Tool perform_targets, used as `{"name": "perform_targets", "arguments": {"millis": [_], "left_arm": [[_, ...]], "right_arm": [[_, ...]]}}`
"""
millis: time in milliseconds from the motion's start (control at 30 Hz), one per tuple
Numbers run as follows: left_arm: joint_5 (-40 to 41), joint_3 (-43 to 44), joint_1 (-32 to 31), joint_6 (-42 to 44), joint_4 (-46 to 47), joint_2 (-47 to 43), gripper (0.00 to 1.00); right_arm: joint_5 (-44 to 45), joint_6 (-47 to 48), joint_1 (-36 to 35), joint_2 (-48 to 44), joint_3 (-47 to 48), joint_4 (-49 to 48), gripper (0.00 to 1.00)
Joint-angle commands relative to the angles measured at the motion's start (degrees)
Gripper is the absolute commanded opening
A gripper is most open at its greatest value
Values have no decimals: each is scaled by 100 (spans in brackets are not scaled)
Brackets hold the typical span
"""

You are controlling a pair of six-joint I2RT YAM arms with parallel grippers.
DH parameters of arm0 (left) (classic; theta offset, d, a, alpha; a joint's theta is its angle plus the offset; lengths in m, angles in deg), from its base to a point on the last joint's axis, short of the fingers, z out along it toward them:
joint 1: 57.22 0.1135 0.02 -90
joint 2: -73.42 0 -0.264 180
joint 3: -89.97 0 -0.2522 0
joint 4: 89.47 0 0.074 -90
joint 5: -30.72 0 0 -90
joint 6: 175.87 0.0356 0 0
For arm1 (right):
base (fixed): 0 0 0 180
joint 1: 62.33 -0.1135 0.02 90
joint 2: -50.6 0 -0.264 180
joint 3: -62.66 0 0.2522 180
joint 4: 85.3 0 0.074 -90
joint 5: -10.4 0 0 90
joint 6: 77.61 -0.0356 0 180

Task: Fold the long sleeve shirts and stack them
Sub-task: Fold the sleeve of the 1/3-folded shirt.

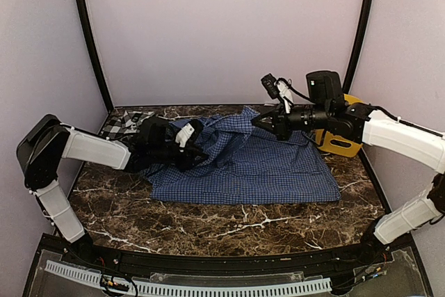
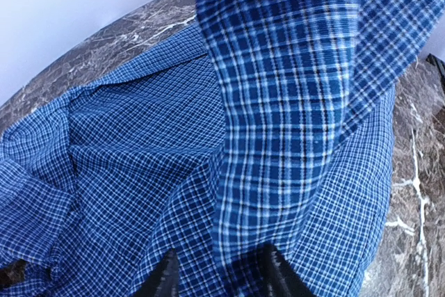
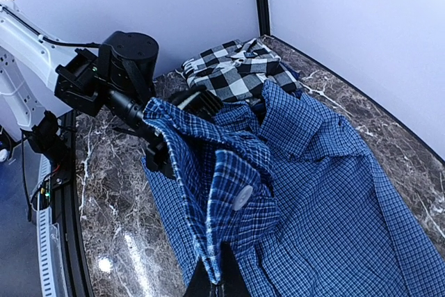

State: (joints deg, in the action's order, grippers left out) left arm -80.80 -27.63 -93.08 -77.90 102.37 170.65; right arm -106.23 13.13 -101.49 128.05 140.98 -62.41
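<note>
The marble table (image 1: pixel 278 224) carried everything. The blue shirt (image 1: pixel 257 165) took up its middle, mostly flat, with its far left part lifted and rumpled between the two arms. The plaid shirt (image 1: pixel 124 123) lay folded in the far left corner, just behind the left arm and touching the blue one's edge. The yellow bin (image 1: pixel 337 142) stood at the far right, behind the right arm.

The step in hand looked like the first fold of the blue shirt. The right gripper (image 1: pixel 256 122) was clamped on the raised sleeve's cuff, near a white button (image 3: pixel 243 197). The left gripper (image 1: pixel 201 154) had a band of the same cloth running between its fingers (image 2: pixel 274 273), which stood somewhat apart. Whether they already pinched it could not be told.

To do it well, the left grip probably needed to be firm on a single layer before either arm moved. Both hands would then best travel together at one height, keeping the sleeve taut so it came down straight and not twisted. The lifted cloth hung close to the plaid shirt, so a path carried toward the near side seemed safer than one that could drag that shirt along. Smoothing the creases near the collar first would likely give a cleaner fold.
</note>
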Motion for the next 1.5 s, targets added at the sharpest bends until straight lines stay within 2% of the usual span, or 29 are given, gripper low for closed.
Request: {"name": "perform_targets", "arguments": {"millis": [0, 167, 433, 500, 567, 667, 867, 967, 1267, 1333, 1467], "left_arm": [[162, 179, 25, 198, 157, 125, 29], [547, 100, 41, 247, 254, 16, 3], [865, -49, 220, 186, 172, -368, 0], [946, -123, 234, 115, 159, -522, 3], [1093, -198, 239, 65, 100, -714, 10], [1119, -258, 238, 50, -307, -1048, 30], [318, -612, 237, -53, -529, -1278, 57], [43, -505, 237, 27, -587, -1066, 64], [-420, 61, 238, 286, -551, -98, 67], [-391, 129, 244, 332, -433, 42, 63], [-320, 178, 317, 246, -174, 171, 44]], "right_arm": [[-118, -73, 74, -31, 373, -170, 0], [116, -69, 129, 159, 723, 95, 0], [305, -73, 204, 449, 1061, 250, 0], [312, -73, 215, 530, 1140, 277, 0], [342, -73, 239, 580, 1200, 260, 0], [323, -213, 284, 666, 1296, 271, 0], [234, -202, 342, 762, 1440, 289, 0], [166, -226, 355, 772, 1516, 307, 0], [122, -239, 378, 707, 1600, 364, 0], [139, -226, 385, 685, 1584, 375, 0], [111, -185, 393, 681, 1532, 420, 0]]}}
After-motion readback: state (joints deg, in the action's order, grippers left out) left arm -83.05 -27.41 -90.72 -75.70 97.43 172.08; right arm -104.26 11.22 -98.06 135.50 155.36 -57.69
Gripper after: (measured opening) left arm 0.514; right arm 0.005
